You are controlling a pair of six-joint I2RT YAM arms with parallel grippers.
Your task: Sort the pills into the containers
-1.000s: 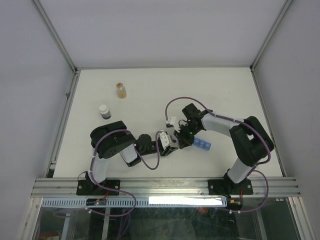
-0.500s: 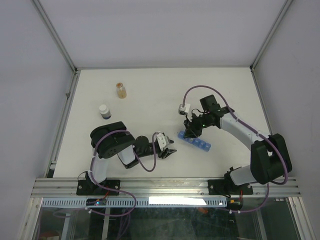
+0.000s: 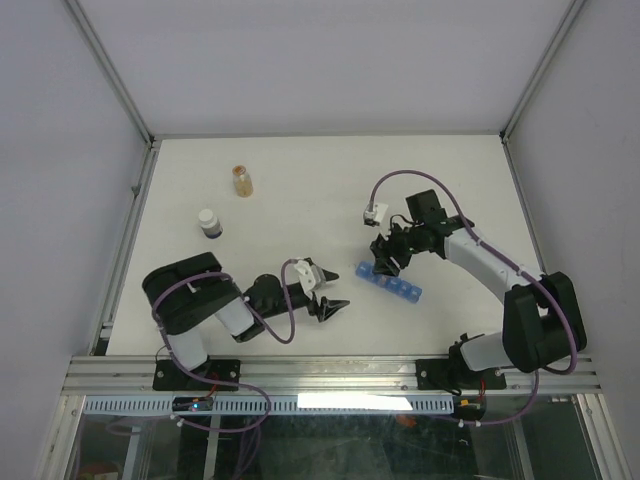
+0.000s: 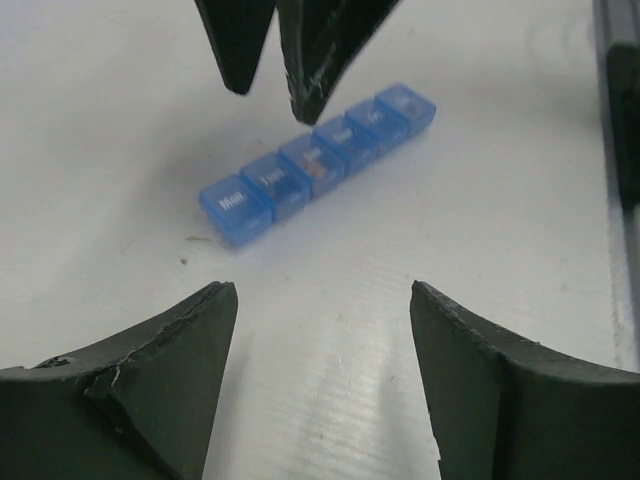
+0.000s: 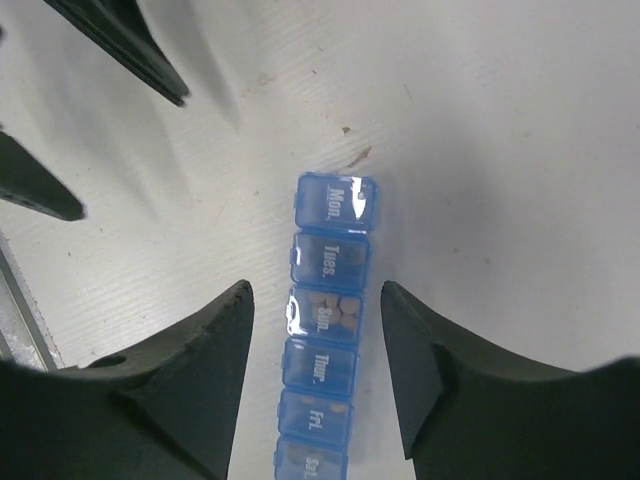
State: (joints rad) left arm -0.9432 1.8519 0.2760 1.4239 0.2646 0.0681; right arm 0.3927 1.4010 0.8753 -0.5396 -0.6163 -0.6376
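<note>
The containers are one blue translucent pill-organiser strip [image 3: 390, 284] lying flat on the white table, lids shut and marked with day names. Brown pills [image 5: 340, 310] show through the lid marked "Sun." and through some others. My right gripper [image 3: 385, 263] hangs over the strip's left part. In the right wrist view it [image 5: 315, 287] is open, with a finger on each side of the strip [image 5: 325, 330] and a gap to both. My left gripper [image 3: 331, 291] stands left of the strip, open and empty [image 4: 322, 290], facing the strip [image 4: 315, 165].
A small amber bottle [image 3: 242, 181] and a white-capped vial [image 3: 209, 223] stand at the back left. The metal rail [image 3: 330, 375] runs along the near edge. My right gripper's fingers [image 4: 240, 50] show just behind the strip in the left wrist view.
Both grippers have opened. The left arm has risen a little. The right gripper has shifted right and back, uncovering the strip's left end.
</note>
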